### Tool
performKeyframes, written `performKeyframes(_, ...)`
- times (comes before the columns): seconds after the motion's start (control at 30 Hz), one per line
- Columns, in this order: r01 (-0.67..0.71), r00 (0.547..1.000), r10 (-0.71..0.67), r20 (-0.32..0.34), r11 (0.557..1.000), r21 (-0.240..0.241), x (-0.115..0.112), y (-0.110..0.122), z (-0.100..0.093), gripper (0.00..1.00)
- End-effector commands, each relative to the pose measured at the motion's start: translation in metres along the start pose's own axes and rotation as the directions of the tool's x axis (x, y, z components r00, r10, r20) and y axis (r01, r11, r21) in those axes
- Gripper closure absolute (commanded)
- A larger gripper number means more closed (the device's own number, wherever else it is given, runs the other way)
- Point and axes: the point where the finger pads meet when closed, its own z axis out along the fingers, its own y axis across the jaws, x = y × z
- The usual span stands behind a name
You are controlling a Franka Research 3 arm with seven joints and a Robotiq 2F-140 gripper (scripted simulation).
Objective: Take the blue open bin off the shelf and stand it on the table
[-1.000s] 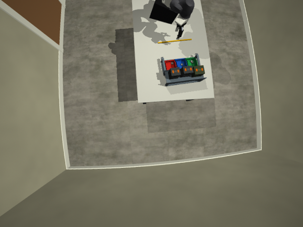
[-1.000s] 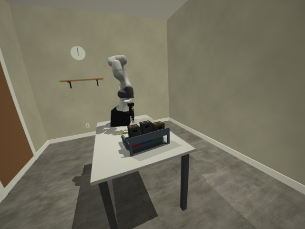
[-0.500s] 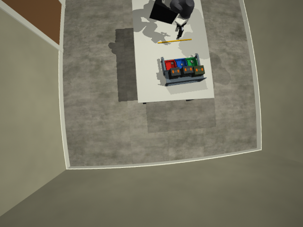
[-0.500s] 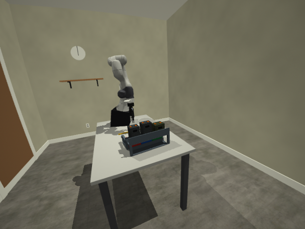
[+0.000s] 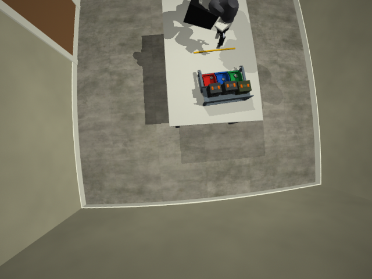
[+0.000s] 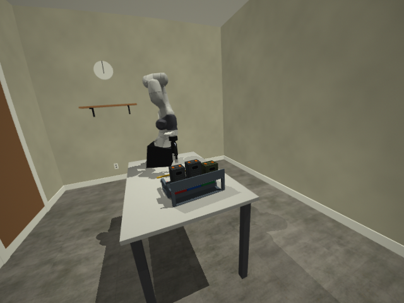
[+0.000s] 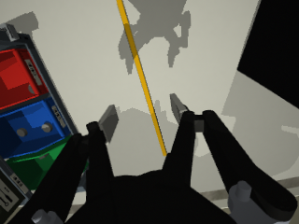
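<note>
The blue bin (image 5: 222, 77) sits in the middle of a grey shelf (image 5: 224, 86) on the white table, between a red bin (image 5: 208, 79) and a green bin (image 5: 233, 73). In the wrist view the blue bin (image 7: 29, 129) holds two small grey parts. My gripper (image 5: 220, 41) hangs above the table between the robot base and the shelf, apart from the bins. In the wrist view the gripper (image 7: 142, 114) is partly open with nothing between its fingers. It also shows in the exterior view (image 6: 175, 150).
A thin yellow rod (image 5: 214, 50) lies on the table under the gripper, also in the wrist view (image 7: 141, 75). Three dark boxes (image 5: 227, 87) with orange marks stand on the shelf's upper level. The black robot base (image 5: 200, 14) is behind the gripper.
</note>
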Motion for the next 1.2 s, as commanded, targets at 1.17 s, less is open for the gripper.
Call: performKeyframes(1.17,0.04,0.999,-0.04,0.009,0.999,-0.017,-0.004,-0.001,-0.01,0.43)
